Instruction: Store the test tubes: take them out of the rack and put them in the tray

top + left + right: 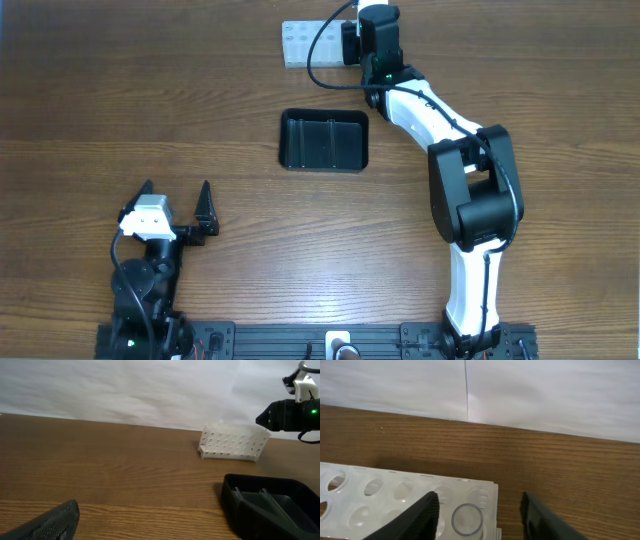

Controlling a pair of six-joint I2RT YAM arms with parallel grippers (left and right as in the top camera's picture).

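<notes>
My right fingers (pixel 415 520), apart, straddle a test tube (pixel 467 519) at the end of the rack (pixel 370 505), lower middle of frame. Picking step, I reckon; next: close, lift straight, carry to the tray (pixel 283 140).

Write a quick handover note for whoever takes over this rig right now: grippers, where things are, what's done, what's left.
Left gripper: open, empty, near its base.
Right gripper: open at the rack end, one test tube standing between its fingers, not gripped.
Tray: on the table, nearer the arms than the rack; contents unclear.
Done: cannot tell.
Left: probably grip that tube, lift it, lay it in the tray.
</notes>
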